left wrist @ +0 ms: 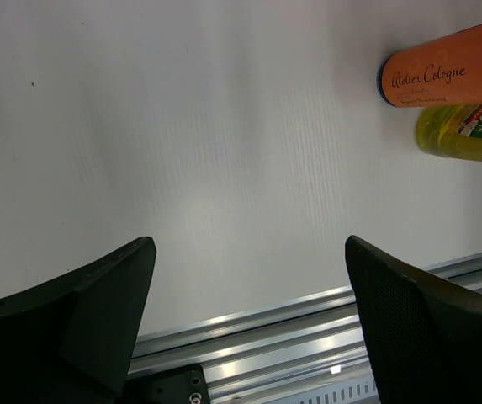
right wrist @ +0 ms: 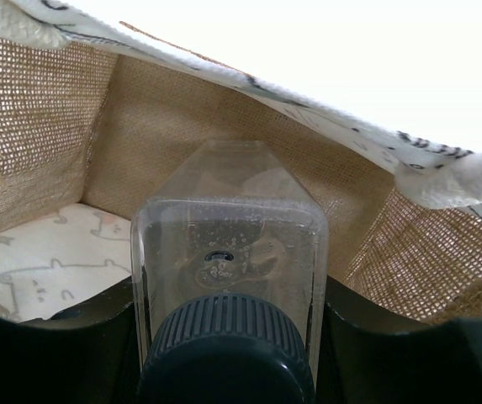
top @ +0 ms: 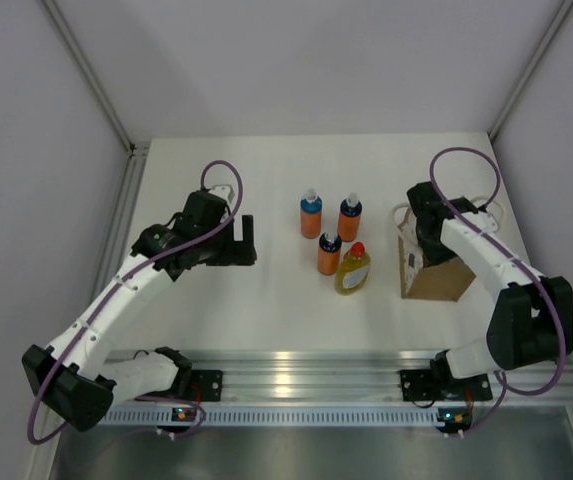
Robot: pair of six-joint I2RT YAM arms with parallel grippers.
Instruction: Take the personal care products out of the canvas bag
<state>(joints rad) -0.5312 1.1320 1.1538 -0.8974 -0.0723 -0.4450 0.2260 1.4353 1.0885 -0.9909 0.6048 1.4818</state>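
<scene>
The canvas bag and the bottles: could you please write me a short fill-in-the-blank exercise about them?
Outside the bag, ___ orange bottles stand on the table.
The yellow bottle has a ___ cap.
The clear bottle, between the fingers of the right tool, is inside the ___.
The left tool has its jaws ___.
Missing words: three; red; bag; open.

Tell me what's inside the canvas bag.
A clear bottle with a dark cap, gripped by the right pincer, over pale patterned lining. The bottle and pincer cover the rest of the floor of the bag.
</scene>
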